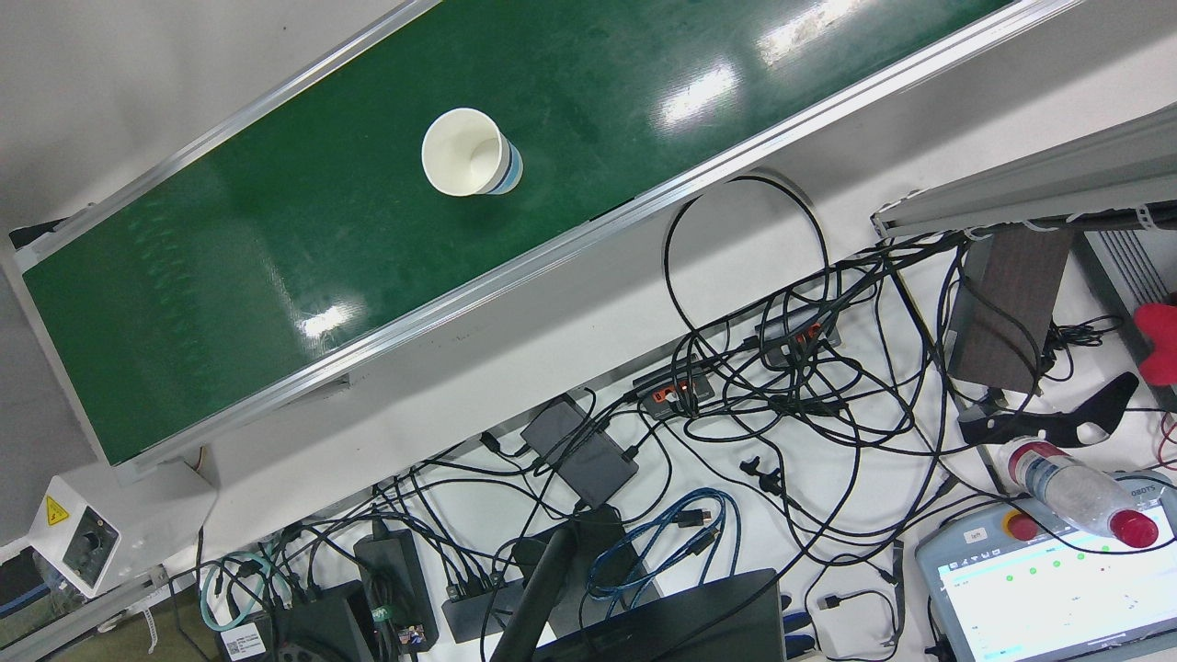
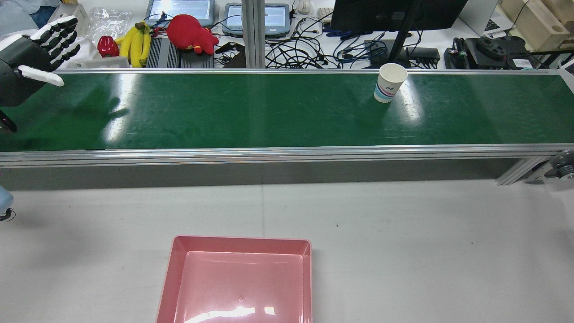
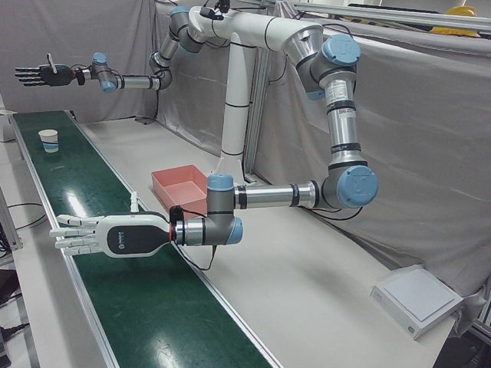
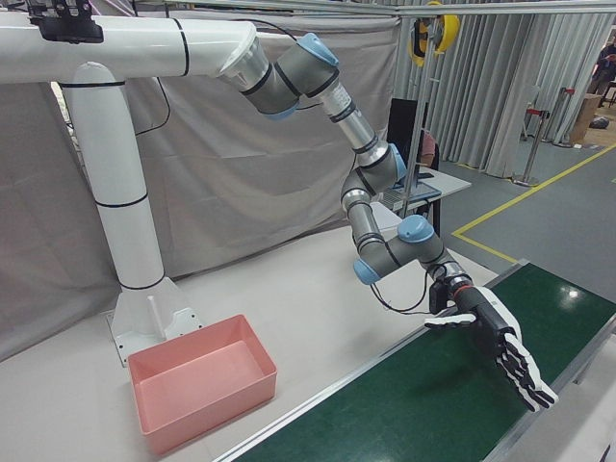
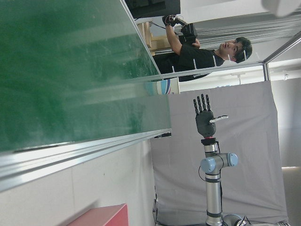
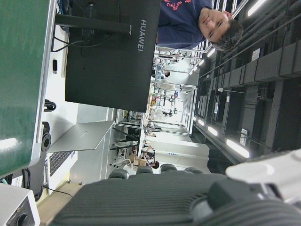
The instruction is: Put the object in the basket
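As the green conveyor belt (image 2: 269,112) is lying across the station, one paper cup (image 2: 389,83) is standing on it, and I am counting no second cup in any view. One pink basket (image 2: 242,241) is sitting on the grey table (image 2: 403,246) on the robot's side of the belt, well apart from the cup. Two hands are showing. The cup is resting upright on its base toward the belt's right portion in the rear view, near the edge on the operators' side. Its long axis is running vertically and its open mouth is facing up, which the front view (image 1: 469,152) is confirming from overhead. The left hand (image 3: 115,235) is hovering low over the belt at the opposite end, flat, with its fingers (image 3: 70,234) straight, slightly fanned, and pointing across the belt away from the robot. It is gripping nothing. The right hand (image 3: 42,74) is hanging high in the air beyond the cup's end of the belt, its fingers likewise extended and apart, with nothing between them. Neither hand is touching the cup. Past the belt, one bunch of bananas (image 2: 134,42) and one red soft toy (image 2: 190,33) are lying on the operators' desk.
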`<state>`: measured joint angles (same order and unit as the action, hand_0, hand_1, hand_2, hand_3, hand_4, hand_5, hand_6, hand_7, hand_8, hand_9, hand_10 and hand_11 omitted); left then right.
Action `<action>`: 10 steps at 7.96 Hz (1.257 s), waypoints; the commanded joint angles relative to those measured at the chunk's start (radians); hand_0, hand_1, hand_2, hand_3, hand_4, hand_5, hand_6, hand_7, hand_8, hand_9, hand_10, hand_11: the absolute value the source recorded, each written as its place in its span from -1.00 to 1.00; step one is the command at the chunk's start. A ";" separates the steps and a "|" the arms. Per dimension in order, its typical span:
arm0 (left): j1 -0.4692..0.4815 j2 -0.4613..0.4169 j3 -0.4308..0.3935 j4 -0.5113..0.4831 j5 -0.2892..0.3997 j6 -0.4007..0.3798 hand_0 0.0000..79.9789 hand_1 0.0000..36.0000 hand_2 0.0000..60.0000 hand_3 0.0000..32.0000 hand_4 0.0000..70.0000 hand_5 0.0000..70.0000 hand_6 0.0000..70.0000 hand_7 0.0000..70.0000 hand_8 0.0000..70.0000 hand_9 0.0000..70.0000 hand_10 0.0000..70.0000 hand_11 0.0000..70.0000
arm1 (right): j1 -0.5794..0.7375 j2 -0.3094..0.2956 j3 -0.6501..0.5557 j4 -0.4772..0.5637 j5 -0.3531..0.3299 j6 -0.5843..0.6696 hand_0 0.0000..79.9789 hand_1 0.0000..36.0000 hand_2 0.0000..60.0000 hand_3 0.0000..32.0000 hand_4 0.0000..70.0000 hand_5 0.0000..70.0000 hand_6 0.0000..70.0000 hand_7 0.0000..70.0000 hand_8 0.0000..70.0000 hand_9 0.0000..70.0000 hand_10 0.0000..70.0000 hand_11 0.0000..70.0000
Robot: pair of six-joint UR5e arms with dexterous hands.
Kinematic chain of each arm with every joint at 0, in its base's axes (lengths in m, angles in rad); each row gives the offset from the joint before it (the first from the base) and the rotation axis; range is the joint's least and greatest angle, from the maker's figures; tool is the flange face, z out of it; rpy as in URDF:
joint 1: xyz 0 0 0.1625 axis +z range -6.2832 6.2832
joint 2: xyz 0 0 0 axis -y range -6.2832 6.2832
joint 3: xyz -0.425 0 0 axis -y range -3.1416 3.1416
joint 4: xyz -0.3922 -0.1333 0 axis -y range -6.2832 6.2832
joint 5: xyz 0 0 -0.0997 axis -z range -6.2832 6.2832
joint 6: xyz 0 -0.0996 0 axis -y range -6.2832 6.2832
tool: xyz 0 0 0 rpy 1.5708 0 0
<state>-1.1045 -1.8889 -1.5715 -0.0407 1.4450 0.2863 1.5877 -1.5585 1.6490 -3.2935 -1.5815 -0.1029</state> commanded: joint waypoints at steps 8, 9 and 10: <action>-0.003 -0.013 -0.004 0.002 0.002 -0.007 0.47 -0.24 -1.00 -0.86 -1.00 -0.49 -1.00 -1.00 -1.00 -1.00 -0.97 -0.88 | 0.000 0.000 -0.002 0.000 0.000 0.000 -1.00 -1.00 -1.00 -1.00 -1.00 -1.00 -1.00 -1.00 -1.00 -1.00 -1.00 -1.00; -0.006 -0.013 -0.004 0.002 0.003 -0.009 0.47 -0.24 -1.00 -0.84 -1.00 -0.49 -1.00 -1.00 -1.00 -1.00 -0.96 -0.88 | 0.000 0.000 0.000 0.000 0.000 0.000 -1.00 -1.00 -1.00 -1.00 -1.00 -1.00 -1.00 -1.00 -1.00 -1.00 -1.00 -1.00; -0.008 -0.013 -0.004 0.002 0.003 -0.013 0.48 -0.23 -1.00 -0.86 -1.00 -0.49 -1.00 -1.00 -1.00 -1.00 -0.96 -0.88 | 0.000 0.000 0.000 0.000 0.000 0.000 -1.00 -1.00 -1.00 -1.00 -1.00 -1.00 -1.00 -1.00 -1.00 -1.00 -1.00 -1.00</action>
<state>-1.1086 -1.9014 -1.5753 -0.0385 1.4471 0.2786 1.5877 -1.5585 1.6486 -3.2935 -1.5815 -0.1028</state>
